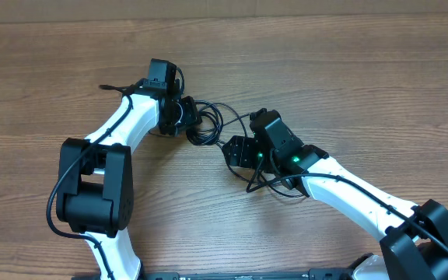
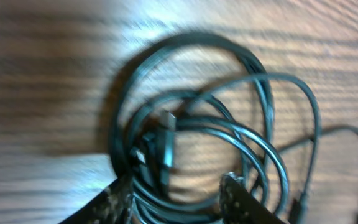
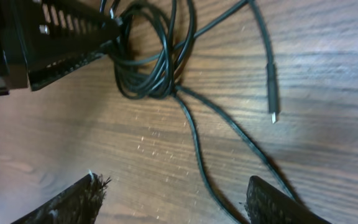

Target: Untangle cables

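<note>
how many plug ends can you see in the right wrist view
1: a plug lying on the table right of the coil, clear of it. More may be hidden in the coil or behind the left fingers.

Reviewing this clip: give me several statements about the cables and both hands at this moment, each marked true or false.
1. The cables lie on a wooden table. True.
2. The right hand is shut on a cable. False: its fingers stand wide apart, and a cable merely runs between them on the table.
3. Loops of cable lie between the fingers of the left hand. True.
4. The cables are laid out straight and separate. False: they loop over one another in a tangle.
5. A plug end lies loose on the table. True.
</note>
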### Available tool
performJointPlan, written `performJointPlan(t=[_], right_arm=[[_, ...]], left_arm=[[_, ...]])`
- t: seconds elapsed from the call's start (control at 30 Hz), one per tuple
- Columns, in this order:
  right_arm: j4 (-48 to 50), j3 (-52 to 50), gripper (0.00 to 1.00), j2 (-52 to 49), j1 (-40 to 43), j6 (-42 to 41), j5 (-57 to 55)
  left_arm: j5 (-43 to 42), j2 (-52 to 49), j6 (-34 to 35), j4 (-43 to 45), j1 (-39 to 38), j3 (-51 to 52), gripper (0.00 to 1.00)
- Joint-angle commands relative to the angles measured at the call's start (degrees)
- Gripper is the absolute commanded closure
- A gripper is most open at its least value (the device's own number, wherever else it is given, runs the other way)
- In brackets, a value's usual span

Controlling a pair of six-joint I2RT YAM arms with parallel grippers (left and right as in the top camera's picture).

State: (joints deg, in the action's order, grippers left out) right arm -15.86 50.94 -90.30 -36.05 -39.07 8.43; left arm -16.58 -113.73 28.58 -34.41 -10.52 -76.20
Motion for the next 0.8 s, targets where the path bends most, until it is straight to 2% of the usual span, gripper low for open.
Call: performJointPlan(t=[0.0, 0.1, 0.13, 0.27, 0.37, 0.47, 0.63, 0.77], right_arm=[[1.05, -0.44, 0.28, -0.42, -0.26, -0.17, -4.28], [1.84, -0.44, 0.28, -1.05, -0.26, -0.17, -5.90], [2.38, -0.44, 0.28, -1.53, -0.26, -0.17, -5.97], [5.14, -0.44, 0.28, -4.26, -0.26, -0.20, -5.97], [7.76, -0.44, 0.28, -6.93, -0.26, -0.83, -5.62], [9.49, -0.44, 0.28, -8.98, -0.26, -1.66, -4.72], [10.19, -0.44, 0.29, -9.38, -0.26, -1.62, -4.55], [10.23, -0.44, 0.29, -9.40, -0.26, -1.64, -5.33]], left_arm=[[7.65, 1.27, 0.83, 0.44, -0.28, -0.02, 0.60], [7.80, 1.27, 0.81, 0.20, -0.28, -0.02, 0.64], [7.85, 1.27, 0.79, -0.13, -0.28, -0.02, 0.59], [10.12, 1.25, 0.17, -1.31, -0.28, -0.02, 0.56], [11.04, 1.25, 0.17, -1.33, -0.39, -0.02, 0.60], [10.75, 1.25, 0.22, -1.33, -0.70, 0.00, 0.69], [10.80, 1.22, 0.24, -0.98, -1.55, 0.04, 0.69], [11.19, 0.90, 0.22, -0.61, -2.69, 0.11, 0.73]])
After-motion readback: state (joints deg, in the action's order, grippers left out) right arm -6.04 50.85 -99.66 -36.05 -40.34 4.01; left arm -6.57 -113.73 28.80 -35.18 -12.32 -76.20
